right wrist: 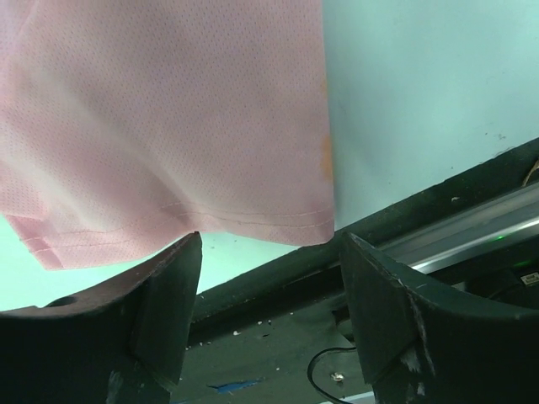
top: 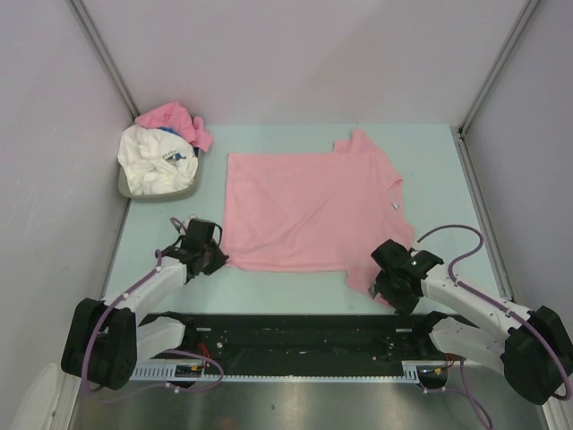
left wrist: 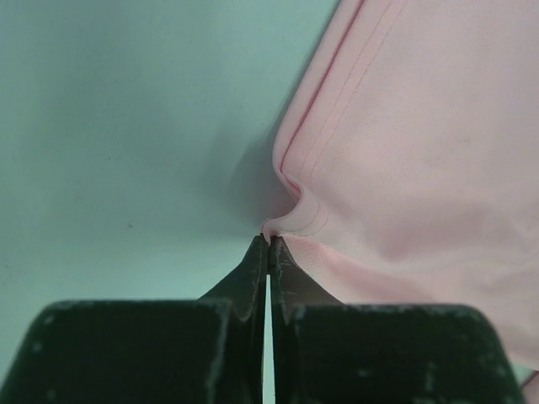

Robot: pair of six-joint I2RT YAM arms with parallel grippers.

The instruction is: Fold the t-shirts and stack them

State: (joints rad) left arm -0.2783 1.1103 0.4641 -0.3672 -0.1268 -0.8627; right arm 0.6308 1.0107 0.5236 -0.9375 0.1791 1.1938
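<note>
The pink t-shirt [top: 309,210], spread on the bench [top: 430,152], is being gripped for its first fold. A hem corner [left wrist: 282,227] is clamped by the left end effector [left wrist: 268,246]; the right end effector [right wrist: 269,244], apart at the sleeve [right wrist: 210,185], must be closed.

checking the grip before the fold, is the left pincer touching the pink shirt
Touching. The left wrist view shows the left pincer shut on a hem corner of the pink shirt, with cloth puckered there.

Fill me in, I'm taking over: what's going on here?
Two arms are working on a pink t-shirt spread flat on the table. The left tool is pinched shut on its near-left hem corner; the right tool stands open at the near sleeve's hem, not gripping yet. A white t-shirt and another pink one wait in the grey bin.
</note>
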